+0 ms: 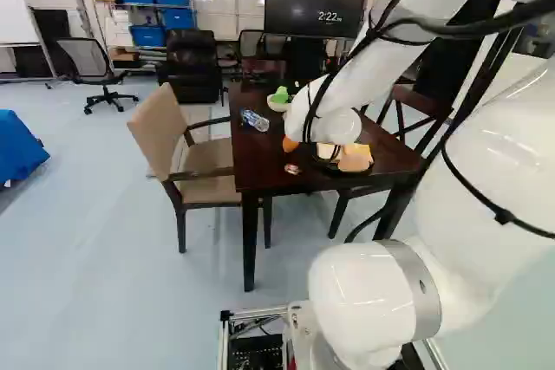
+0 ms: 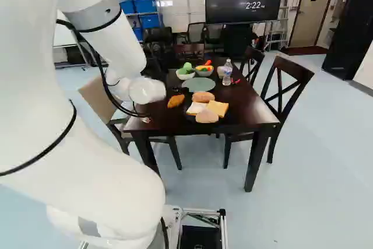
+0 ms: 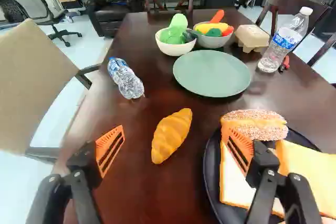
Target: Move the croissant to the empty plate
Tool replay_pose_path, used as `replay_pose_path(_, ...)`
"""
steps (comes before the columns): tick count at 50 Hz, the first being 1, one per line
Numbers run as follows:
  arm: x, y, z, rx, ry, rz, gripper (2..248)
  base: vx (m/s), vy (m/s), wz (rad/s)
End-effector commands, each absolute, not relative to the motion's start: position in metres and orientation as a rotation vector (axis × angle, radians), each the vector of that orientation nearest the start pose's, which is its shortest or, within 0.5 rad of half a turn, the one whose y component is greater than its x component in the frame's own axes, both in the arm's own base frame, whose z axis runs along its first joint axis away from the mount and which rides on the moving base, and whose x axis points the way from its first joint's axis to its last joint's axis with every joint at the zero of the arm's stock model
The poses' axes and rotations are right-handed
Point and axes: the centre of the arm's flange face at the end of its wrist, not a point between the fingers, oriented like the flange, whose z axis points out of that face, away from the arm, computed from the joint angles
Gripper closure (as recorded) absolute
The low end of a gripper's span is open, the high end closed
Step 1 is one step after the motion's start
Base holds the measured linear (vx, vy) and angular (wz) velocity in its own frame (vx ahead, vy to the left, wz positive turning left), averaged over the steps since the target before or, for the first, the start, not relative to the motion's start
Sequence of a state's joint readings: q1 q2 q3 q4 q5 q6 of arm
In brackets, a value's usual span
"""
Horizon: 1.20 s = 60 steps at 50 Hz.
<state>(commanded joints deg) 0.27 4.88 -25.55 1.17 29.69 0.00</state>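
Observation:
In the right base view a black part of the gripper (image 2: 178, 90) shows past the white wrist, near the croissant (image 2: 175, 101). The wrist view has the gripper (image 3: 173, 129) open wide, its orange-padded fingers well apart with nothing held. Between and slightly ahead of them the golden croissant (image 3: 171, 136) lies on the dark table, slanted, touched by neither finger. Beyond it is the bare green plate (image 3: 212, 73). A dark plate (image 3: 211, 182) with bread slices and a sprinkled bun stands beside the croissant, partly behind one finger.
Bowls of toy vegetables (image 3: 175, 48) (image 3: 212, 40) and an egg carton (image 3: 252, 37) stand behind and beside the green plate. One bottle (image 3: 126, 78) lies down; another (image 3: 285, 40) stands upright. A beige chair (image 3: 34, 82) and wooden chairs (image 2: 285, 88) flank the table (image 2: 250, 114).

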Motion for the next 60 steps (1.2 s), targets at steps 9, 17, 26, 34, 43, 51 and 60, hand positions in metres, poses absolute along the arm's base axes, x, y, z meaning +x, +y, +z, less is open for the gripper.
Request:
replay_pose_path(9, 0.402, -0.001, 0.42, -2.755, 0.111, -1.492, 3, 0.0, 0.0, 0.0)
replay_pose_path(17, 0.413, -0.002, 0.424, -2.781, 0.199, -1.413, 3, 0.0, 0.0, 0.0)
replay_pose_path(26, 0.424, -0.003, 0.428, -2.802, 0.296, -1.314, 3, 0.0, 0.0, 0.0)
replay_pose_path(34, 0.433, -0.003, 0.432, -2.813, 0.368, -1.222, 3, 0.0, 0.0, 0.0)
replay_pose_path(43, 0.442, -0.001, 0.437, -2.817, 0.44, -1.115, 3, 0.0, 0.0, 0.0)
replay_pose_path(51, 0.45, 0.001, 0.442, -2.812, 0.496, -1.02, 3, 0.0, 0.0, 0.0)
replay_pose_path(60, 0.458, 0.004, 0.448, -2.797, 0.554, -0.912, 3, 0.0, 0.0, 0.0)
